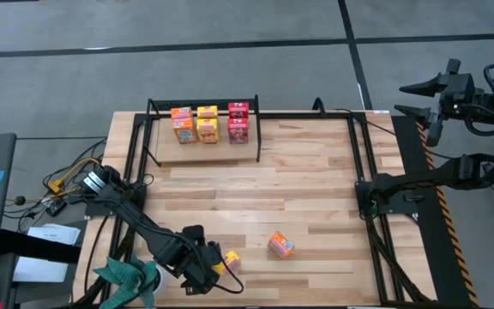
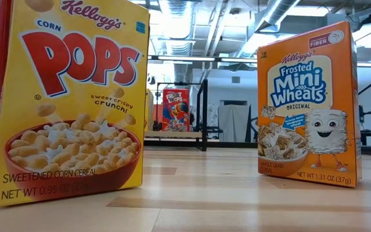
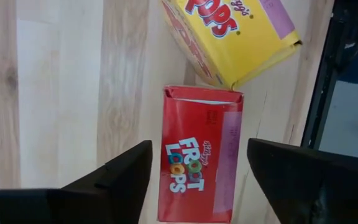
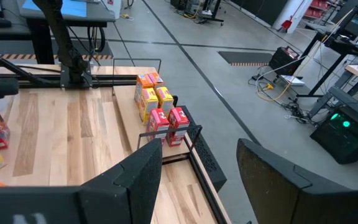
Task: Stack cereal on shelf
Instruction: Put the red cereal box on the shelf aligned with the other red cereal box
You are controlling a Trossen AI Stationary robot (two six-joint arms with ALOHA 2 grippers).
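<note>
Bright, even overhead light throughout, ceiling lamps (image 2: 172,16) glaring at 12 o'clock in the low view, shadows soft, far shelf (image 2: 176,134) slightly blurred.

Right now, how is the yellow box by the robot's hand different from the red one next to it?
The Corn Pops box is yellow; the Froot Loops box is red. The Froot Loops box sits between the left gripper's open fingers; the Corn Pops box lies beyond them, turned at an angle. Both are small cereal boxes on the table, corners touching.
</note>
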